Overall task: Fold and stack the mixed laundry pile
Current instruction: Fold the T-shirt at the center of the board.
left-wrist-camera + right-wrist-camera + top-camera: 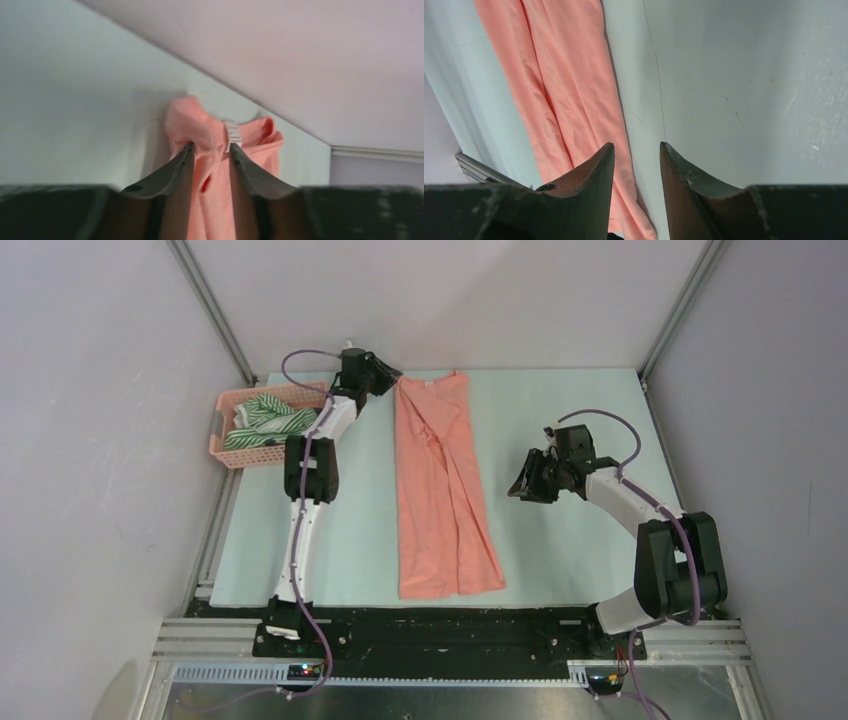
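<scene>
Salmon-pink shirt lies narrowed lengthwise, my left hand astride its collar (clamped or not, I can't tell), right hand apart and empty; striped garment waits in the basket.

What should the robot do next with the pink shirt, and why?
Probably the left hand should pinch shut on the collar end of the pink shirt. Cloth sits between its fingers, and the shirt lies long and narrow, so folding it end to end looks next. The right hand hangs open beside it.
</scene>
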Robot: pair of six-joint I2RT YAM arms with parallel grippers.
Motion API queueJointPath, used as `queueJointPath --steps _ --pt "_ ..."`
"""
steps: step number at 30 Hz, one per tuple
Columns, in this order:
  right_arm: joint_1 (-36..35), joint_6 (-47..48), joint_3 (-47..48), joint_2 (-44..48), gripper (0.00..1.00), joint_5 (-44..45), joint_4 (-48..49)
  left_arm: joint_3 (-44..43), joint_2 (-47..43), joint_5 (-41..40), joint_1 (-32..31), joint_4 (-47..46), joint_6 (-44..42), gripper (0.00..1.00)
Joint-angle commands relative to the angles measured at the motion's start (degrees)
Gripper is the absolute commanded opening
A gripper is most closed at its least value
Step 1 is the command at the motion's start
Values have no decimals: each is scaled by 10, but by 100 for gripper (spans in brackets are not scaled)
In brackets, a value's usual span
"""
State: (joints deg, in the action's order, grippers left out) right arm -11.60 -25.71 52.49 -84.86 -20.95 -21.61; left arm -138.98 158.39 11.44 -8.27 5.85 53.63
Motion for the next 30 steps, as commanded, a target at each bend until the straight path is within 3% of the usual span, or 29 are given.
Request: queueJointPath --steps 1,2,6,13,18,23,30 --pt "2 -2 21 -8 43 -5 21 2 -37 61 4 -88 -21 44" --pt "2 -2 22 -6 43 -4 18 23 -54 67 4 -88 -37 51" --pt "0 -10 26 11 43 3 -2 181 -191 70 4 -82 -78 58" --pt "-55 -37 24 70 41 56 -75 472 -436 77 -43 -52 -100 57" --pt "-169 -103 11 109 38 144 -112 612 -561 53 -108 -9 -122 53" --pt "-287 -204 -14 104 34 206 -99 645 -576 42 -161 -3 -131 53" --pt "-386 -281 -15 42 33 258 -102 584 -479 61 -177 -1 -145 50"
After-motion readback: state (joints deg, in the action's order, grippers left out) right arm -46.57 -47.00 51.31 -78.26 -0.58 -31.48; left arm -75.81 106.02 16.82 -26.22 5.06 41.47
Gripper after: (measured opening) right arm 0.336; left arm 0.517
